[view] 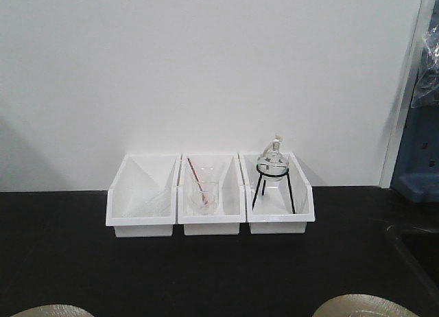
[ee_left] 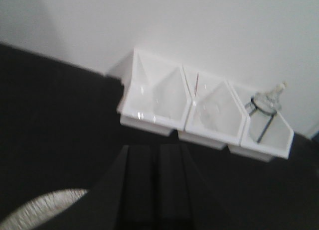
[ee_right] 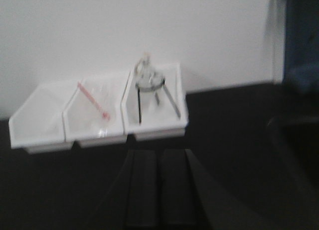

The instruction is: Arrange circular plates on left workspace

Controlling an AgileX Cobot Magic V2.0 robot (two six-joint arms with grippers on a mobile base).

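Note:
Two beige circular plates lie at the front of the black benchtop: one plate at the bottom left and the other plate at the bottom right, each cut off by the frame edge. The left wrist view shows a sliver of the left plate beside my left gripper, whose dark fingers press together with nothing between them. My right gripper is likewise shut and empty above the dark bench. Neither gripper shows in the front view.
Three white bins stand in a row against the white wall; the middle one holds a glass beaker with a red rod, the right one a flask on a black tripod. A sunken sink lies at the right edge.

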